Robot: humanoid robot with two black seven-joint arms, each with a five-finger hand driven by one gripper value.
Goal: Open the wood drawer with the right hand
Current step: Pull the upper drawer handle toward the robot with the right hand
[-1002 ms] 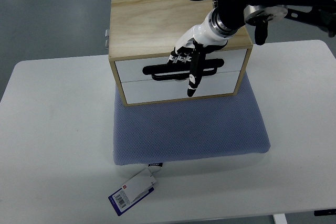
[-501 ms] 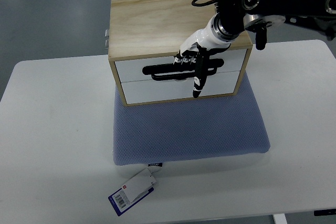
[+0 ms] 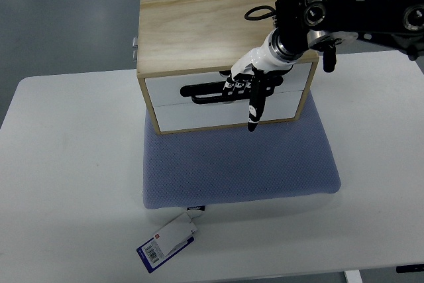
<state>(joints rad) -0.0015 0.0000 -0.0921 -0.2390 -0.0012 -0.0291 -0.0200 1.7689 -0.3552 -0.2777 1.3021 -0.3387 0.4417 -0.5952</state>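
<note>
A light wooden drawer box [image 3: 199, 28] stands on a blue cushion [image 3: 238, 164]. It has two white drawer fronts, the upper drawer [image 3: 165, 89] above the lower drawer [image 3: 199, 116]. A long black handle [image 3: 205, 91] runs across the upper front. My right hand [image 3: 246, 91] reaches in over the box's top right corner. Its fingers are curled into the handle, and one black-tipped finger [image 3: 253, 116] points down over the lower front. Both drawers look shut. The left arm is out of view.
The cushion lies on a white table [image 3: 66, 164]. A blue and white barcode tag [image 3: 169, 240] hangs off the cushion's front edge. A black cable loop [image 3: 258, 12] lies over the box top near my forearm. A metal hinge [image 3: 134, 50] sticks out at the box's left.
My right hand has shifted a little to the right and down along the handle, and the arm has come lower over the box. The drawers have not visibly moved.
</note>
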